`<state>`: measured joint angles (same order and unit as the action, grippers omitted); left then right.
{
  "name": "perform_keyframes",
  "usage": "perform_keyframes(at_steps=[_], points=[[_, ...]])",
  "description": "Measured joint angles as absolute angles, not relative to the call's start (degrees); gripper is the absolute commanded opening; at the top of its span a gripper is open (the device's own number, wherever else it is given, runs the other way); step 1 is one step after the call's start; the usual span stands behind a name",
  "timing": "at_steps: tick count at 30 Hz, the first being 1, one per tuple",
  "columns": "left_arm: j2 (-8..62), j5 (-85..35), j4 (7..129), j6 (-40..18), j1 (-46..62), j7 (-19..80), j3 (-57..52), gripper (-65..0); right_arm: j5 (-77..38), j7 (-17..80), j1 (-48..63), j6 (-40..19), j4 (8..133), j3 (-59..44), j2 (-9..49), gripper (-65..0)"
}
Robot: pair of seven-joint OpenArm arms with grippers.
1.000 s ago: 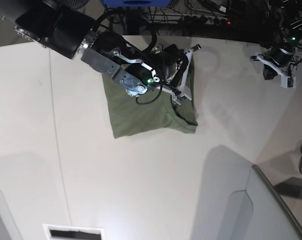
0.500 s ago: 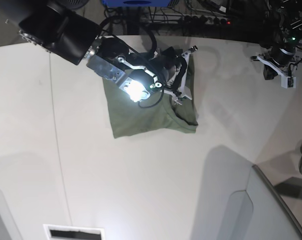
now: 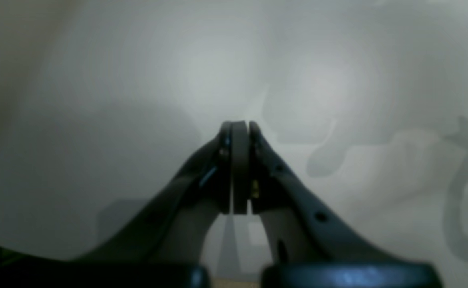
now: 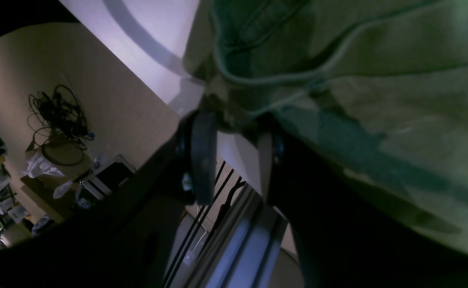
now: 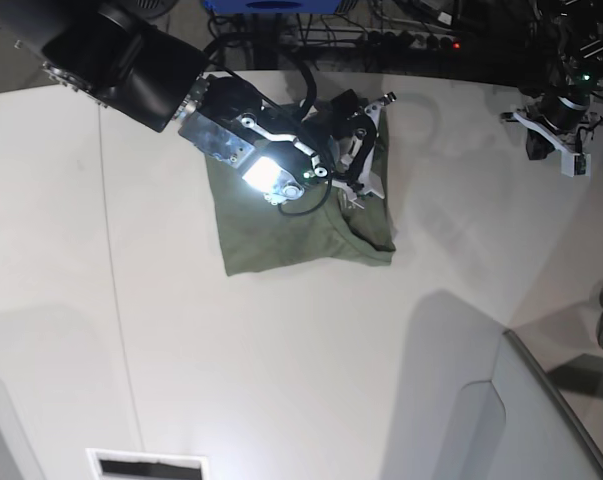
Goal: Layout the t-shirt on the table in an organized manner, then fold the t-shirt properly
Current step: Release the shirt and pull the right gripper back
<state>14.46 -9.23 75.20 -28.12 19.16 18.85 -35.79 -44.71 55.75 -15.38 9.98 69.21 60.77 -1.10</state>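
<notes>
- Lay bunched, the olive-green t-shirt (image 5: 296, 225), at the white table's (image 5: 281, 380) far edge.
- Stood apart, right gripper (image 4: 234, 154), cloth at its tips.
- Pressed together, empty: left gripper (image 3: 239, 132).
- Soft, light, floppy; best taken at a hem corner.

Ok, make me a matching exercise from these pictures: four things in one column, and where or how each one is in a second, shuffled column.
Things:
1. t-shirt
2. left pincer
3. right pincer
4. table

States:
A. white, mostly bare surface
B. shut, with nothing between its fingers, far from the cloth
C. folded into an olive-green bundle near the table's far edge
D. fingers apart, right at the cloth's edge

Pairs: 1-C, 2-B, 3-D, 4-A
</notes>
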Motion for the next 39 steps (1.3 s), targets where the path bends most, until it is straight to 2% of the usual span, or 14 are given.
perform_keyframes(at_steps=[3, 6, 8, 10, 11, 13, 16, 22, 27, 39], points=[[14.46, -9.04, 75.18, -28.14, 18.26, 18.79, -35.79, -65.0, -44.40, 57.41, -15.33, 10.02, 70.43, 60.77, -1.02, -48.2], [14.46, -9.04, 75.16, -28.14, 18.02, 18.70, -35.79, -65.0, -44.45, 61.67, -15.31, 10.28, 78.74, 60.71, 0.30, -48.3], [14.35, -9.10, 75.13, -28.14, 18.17, 18.96, -35.70, -65.0, -46.04, 63.48, -14.96, 9.98, 85.10, 56.97, 1.56, -49.7], [14.41, -9.08, 74.96, -28.14, 18.28, 19.05, -35.64, -65.0, -45.76, 62.96, -12.82, 10.09, 89.62, 49.63, 3.68, -58.5], [14.46, -9.08, 74.98, -28.12, 18.31, 19.03, -35.68, -65.0, -45.32, 62.96, -10.94, 11.25, 90.78, 45.04, 4.80, -65.0], [14.41, -9.10, 74.96, -28.12, 18.31, 18.85, -35.68, -65.0, -43.46, 63.09, -7.16, 15.62, 91.48, 37.41, 7.22, -63.8], [14.26, -9.10, 74.87, -28.38, 18.31, 18.85, -35.55, -65.0, -43.51, 63.13, -3.16, 16.88, 91.48, 32.97, 9.08, -65.0], [14.72, -9.08, 74.83, -27.73, 18.17, 18.85, -32.14, -65.0, -44.73, 56.53, -1.63, 16.53, 90.48, 32.97, 11.44, -65.0], [14.35, -9.23, 74.83, -28.36, 18.13, 18.87, -31.07, -65.0, -44.58, 55.46, 0.25, 16.93, 86.11, 32.64, 11.86, -65.0], [14.66, -8.86, 74.81, -28.34, 17.61, 18.83, -31.57, -65.0, -44.71, 55.05, 3.73, 16.99, 85.80, 32.67, 13.28, -65.0]])
